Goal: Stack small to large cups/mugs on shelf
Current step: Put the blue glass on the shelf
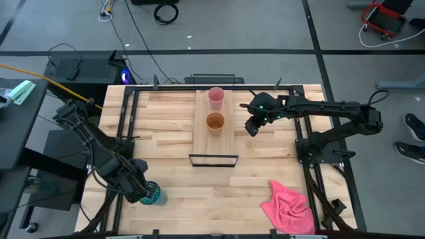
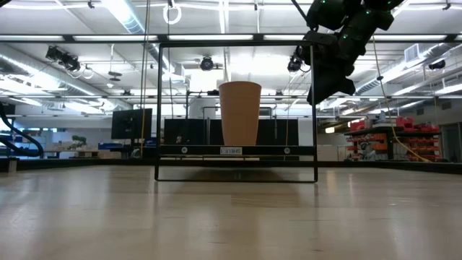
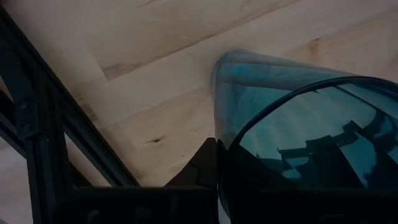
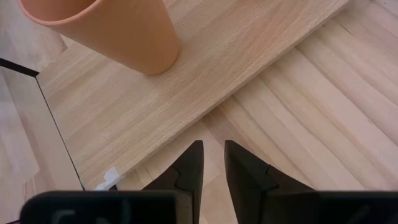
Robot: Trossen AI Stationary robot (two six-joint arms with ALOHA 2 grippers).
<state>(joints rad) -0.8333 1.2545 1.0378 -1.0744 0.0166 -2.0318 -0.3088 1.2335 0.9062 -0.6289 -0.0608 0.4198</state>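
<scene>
The shelf (image 1: 214,143) is a light plank lying mid-table, with a black frame (image 1: 213,160) at its near end. The pale pink cup (image 1: 216,96) stands on its far end. The orange-tan cup (image 1: 214,121) (image 2: 240,113) (image 4: 118,31) stands upright just nearer. The teal-blue cup (image 1: 155,196) (image 3: 292,112) is at the table's near-left corner, in my left gripper (image 1: 141,190). My right gripper (image 1: 252,127) (image 4: 212,165) hovers above the table just right of the shelf, empty, fingers almost together. My left gripper has the teal-blue cup at its rim (image 3: 225,155). One finger (image 3: 204,167) lies against the outside of the wall there. The other finger is hidden by the cup, so whether it is inside I cannot tell. Whether the cup's base is on the table does not show.
A crumpled pink cloth (image 1: 289,207) lies near the table's near-right corner. Black rails (image 1: 126,126) (image 3: 37,143) run along the tabletop's left and right sides. Bare wood lies between the shelf's frame and the near edge.
</scene>
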